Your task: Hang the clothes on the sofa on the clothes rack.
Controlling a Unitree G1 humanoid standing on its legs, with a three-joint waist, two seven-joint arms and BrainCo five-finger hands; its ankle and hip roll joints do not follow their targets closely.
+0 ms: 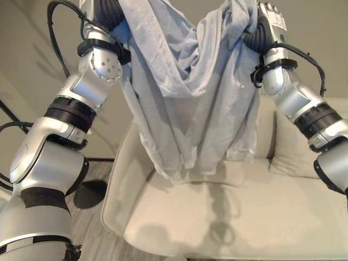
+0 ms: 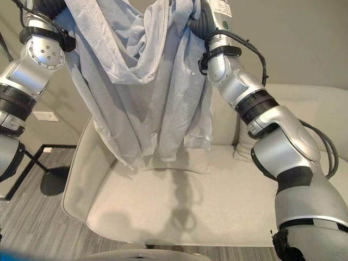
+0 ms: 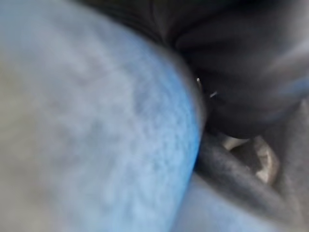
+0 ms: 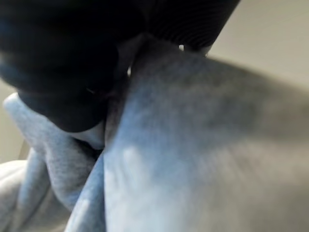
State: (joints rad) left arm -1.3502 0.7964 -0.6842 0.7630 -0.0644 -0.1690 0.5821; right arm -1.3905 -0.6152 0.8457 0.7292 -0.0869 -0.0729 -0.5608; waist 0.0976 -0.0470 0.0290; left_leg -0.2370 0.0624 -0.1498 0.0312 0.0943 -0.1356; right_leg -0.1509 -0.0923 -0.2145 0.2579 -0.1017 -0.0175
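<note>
A light blue-grey garment (image 1: 185, 109) hangs in the air above the beige sofa (image 1: 234, 223), stretched between my two raised hands. Its top sags in a fold between them and its hem ends just above the seat. My left hand (image 1: 106, 13) grips one upper corner at the top left, with cloth bunched against its dark cover (image 3: 251, 63). My right hand (image 1: 260, 30) holds the other corner at the top right, where the cloth (image 4: 183, 145) gathers right beside the cover (image 4: 58, 63).
A beige cushion (image 1: 293, 157) leans at the sofa's back right. On the grey wood floor to the left of the sofa stands a round black base (image 2: 54, 180) with thin black rods. A white wall outlet (image 2: 46, 116) sits low on the left wall.
</note>
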